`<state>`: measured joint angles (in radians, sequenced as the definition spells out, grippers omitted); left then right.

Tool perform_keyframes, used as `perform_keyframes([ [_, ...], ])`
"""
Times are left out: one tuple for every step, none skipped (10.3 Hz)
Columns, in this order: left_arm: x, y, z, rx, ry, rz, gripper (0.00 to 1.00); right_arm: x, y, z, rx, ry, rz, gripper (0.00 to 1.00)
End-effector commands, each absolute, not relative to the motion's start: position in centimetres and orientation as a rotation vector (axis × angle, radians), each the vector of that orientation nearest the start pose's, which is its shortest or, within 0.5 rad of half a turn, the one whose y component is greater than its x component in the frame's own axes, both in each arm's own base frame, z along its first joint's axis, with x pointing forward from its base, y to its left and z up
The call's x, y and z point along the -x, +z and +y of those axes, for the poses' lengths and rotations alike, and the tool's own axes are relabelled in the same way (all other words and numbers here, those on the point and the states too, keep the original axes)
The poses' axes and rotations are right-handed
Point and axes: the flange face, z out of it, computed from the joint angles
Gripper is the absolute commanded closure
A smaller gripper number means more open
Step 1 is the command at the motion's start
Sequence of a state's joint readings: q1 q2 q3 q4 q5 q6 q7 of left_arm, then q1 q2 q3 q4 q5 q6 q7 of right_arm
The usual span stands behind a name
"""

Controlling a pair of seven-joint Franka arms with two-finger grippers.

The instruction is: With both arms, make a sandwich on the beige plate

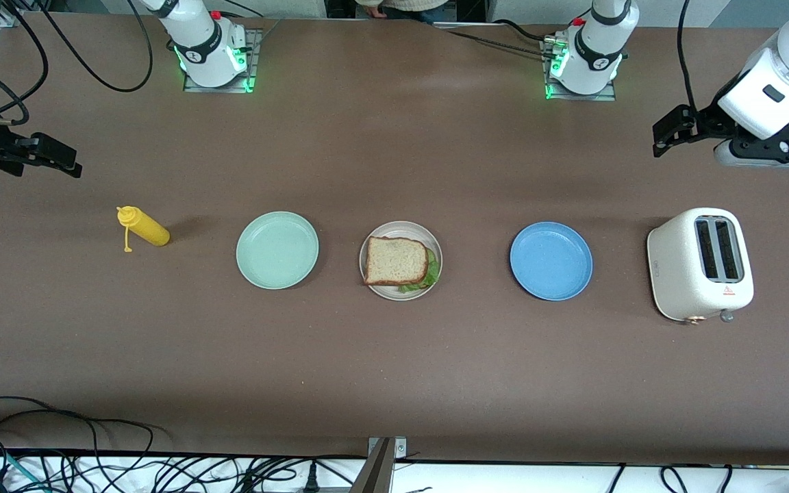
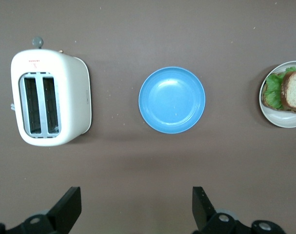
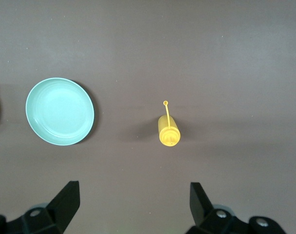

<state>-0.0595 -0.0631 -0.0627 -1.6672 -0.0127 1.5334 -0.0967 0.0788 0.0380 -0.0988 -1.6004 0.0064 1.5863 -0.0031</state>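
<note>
A brown table (image 1: 394, 370) carries five things in a row. At the middle sits the beige plate (image 1: 375, 286) with the sandwich (image 1: 395, 261) on it: a bread slice on top, green lettuce (image 1: 427, 276) poking out from under it.

The left gripper (image 2: 137, 210) hangs in the air at the left arm's end of the table, fingers spread wide and holding nothing. Below it, nearer the front camera, stands a white two-slot toaster (image 1: 701, 264). A blue plate (image 1: 550, 261) lies between the toaster and the sandwich.

The right gripper (image 3: 133, 207) hangs at the right arm's end, also spread wide and empty. Near it, closer to the front camera, stands a yellow squeeze bottle (image 1: 143, 228), with a mint-green plate (image 1: 277, 250) between that bottle and the beige plate.
</note>
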Motion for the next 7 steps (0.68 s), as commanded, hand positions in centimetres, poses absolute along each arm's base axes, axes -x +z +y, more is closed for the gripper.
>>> perform_keyframes([
  [-52.2, 60.3, -5.7, 3.160, 0.108, 0.033, 0.00, -56.4, 60.2, -1.3, 3.148, 0.024, 0.017, 0.00],
  [-52.3, 60.6, -5.2, 3.156, 0.097, 0.016, 0.00, -56.7, 60.3, -1.4, 3.149, -0.009, 0.021, 0.00],
  [-52.3, 60.6, -5.2, 3.152, 0.096, 0.016, 0.00, -57.2, 60.2, -1.5, 3.147, -0.041, 0.021, 0.00],
  [-52.3, 60.6, -5.3, 3.151, 0.096, 0.018, 0.00, -57.2, 60.3, -1.2, 3.142, -0.046, 0.015, 0.00],
  [-52.3, 60.6, -5.3, 3.151, 0.099, 0.016, 0.00, -57.2, 60.4, -0.7, 3.131, -0.051, 0.004, 0.00],
  [-52.3, 60.7, -5.3, 3.151, 0.101, 0.016, 0.00, -57.2, 60.3, -0.1, 3.129, -0.048, -0.010, 0.00],
  [-52.3, 60.7, -5.3, 3.151, 0.104, 0.018, 0.00, -57.3, 60.2, 1.4, 3.133, -0.051, -0.054, 0.00],
])
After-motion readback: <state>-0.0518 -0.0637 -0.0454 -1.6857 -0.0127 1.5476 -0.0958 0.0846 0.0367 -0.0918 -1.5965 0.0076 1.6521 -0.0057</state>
